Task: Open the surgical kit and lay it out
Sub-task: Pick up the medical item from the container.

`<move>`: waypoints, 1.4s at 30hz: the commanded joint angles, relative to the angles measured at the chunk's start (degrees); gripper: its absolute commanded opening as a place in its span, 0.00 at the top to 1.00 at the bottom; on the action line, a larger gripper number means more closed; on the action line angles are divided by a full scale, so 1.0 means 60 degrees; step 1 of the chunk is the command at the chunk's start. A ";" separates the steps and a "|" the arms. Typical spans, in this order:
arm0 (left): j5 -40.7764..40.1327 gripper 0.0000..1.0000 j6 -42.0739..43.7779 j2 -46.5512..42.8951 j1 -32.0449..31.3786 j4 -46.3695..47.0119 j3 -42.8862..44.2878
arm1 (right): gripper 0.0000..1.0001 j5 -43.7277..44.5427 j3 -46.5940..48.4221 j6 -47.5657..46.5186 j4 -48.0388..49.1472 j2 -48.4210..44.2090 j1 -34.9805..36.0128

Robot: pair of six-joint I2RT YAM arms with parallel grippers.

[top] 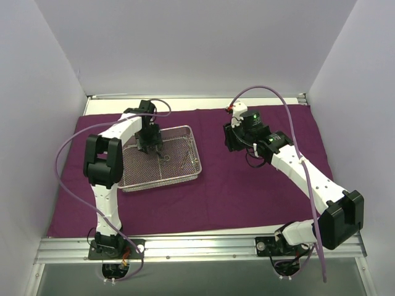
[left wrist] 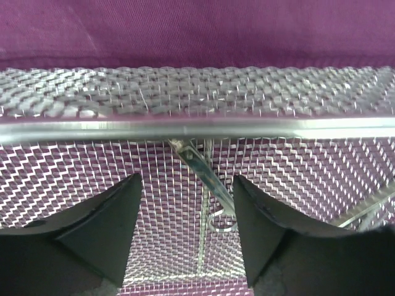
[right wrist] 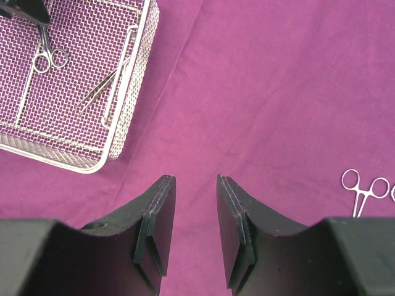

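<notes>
Currently: surgical kit, items and positions

Left gripper (left wrist: 185, 182): fingers (left wrist: 117, 222) spread apart, clasping nothing. A ring-handled steel instrument (left wrist: 207, 179) lies between them on the floor of the mesh tray (left wrist: 185, 128).
Right gripper (right wrist: 195, 185): fingers (right wrist: 157, 228) narrowly parted, empty, above bare purple cloth (right wrist: 265, 92).
Slim forceps (right wrist: 102, 86): also in the tray.
Further ring handles (right wrist: 364, 188): on the cloth, well apart from the tray.
Tray: on the cloth's left half.

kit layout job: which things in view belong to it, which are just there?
Job: cloth; tray; scissors and forceps in the tray; ringed instrument out on the cloth.
Just there: cable; rail; walls.
</notes>
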 commanded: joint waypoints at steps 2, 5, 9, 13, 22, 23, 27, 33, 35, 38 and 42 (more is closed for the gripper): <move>-0.0395 0.29 -0.0216 0.0503 0.0026 0.0032 0.0525 | 0.67 -0.0128 -0.0023 -0.0041 0.0252 0.0037 0.0045; -0.0629 0.31 -0.0202 0.0709 0.0012 -0.0100 0.0701 | 0.67 -0.0172 -0.0052 -0.0084 0.0266 0.0037 0.0031; -0.0747 0.44 -0.0187 0.0987 -0.0003 -0.0247 0.0731 | 0.67 -0.0172 -0.0082 -0.0143 0.0325 0.0052 0.0016; -0.0747 0.58 -0.0289 0.1002 -0.0033 0.0075 0.0292 | 0.67 -0.0142 -0.0024 -0.0158 0.0325 0.0096 0.0016; -0.0587 0.81 -0.0129 0.0988 0.0011 0.0223 0.0086 | 0.68 -0.0128 0.0050 -0.0509 0.0164 0.0096 0.0016; -0.0571 0.82 -0.0100 0.0871 0.0026 0.0208 0.0100 | 0.67 -0.0142 0.0065 -0.0495 0.0164 0.0096 0.0016; -0.0440 0.90 0.0222 0.0549 0.0070 0.0047 0.0188 | 0.68 -0.0099 0.0065 -0.0539 0.0193 0.0125 0.0016; -0.0176 0.98 0.0661 -0.0052 0.0187 -0.0422 0.0466 | 0.68 -0.0113 0.0138 -0.0510 0.0281 0.0169 0.0016; 0.0057 0.98 0.0823 -0.0140 0.0275 -0.0802 0.0759 | 0.68 -0.0113 0.0167 -0.0509 0.0296 0.0184 0.0016; 0.0277 0.98 0.1057 -0.0243 0.0378 -0.1330 0.1096 | 0.69 -0.0128 0.0226 -0.0480 0.0310 0.0228 0.0016; 0.1125 0.98 0.1350 -0.0345 0.0422 -0.1828 0.1170 | 0.70 -0.0215 0.0284 -0.0465 0.0325 0.0315 0.0031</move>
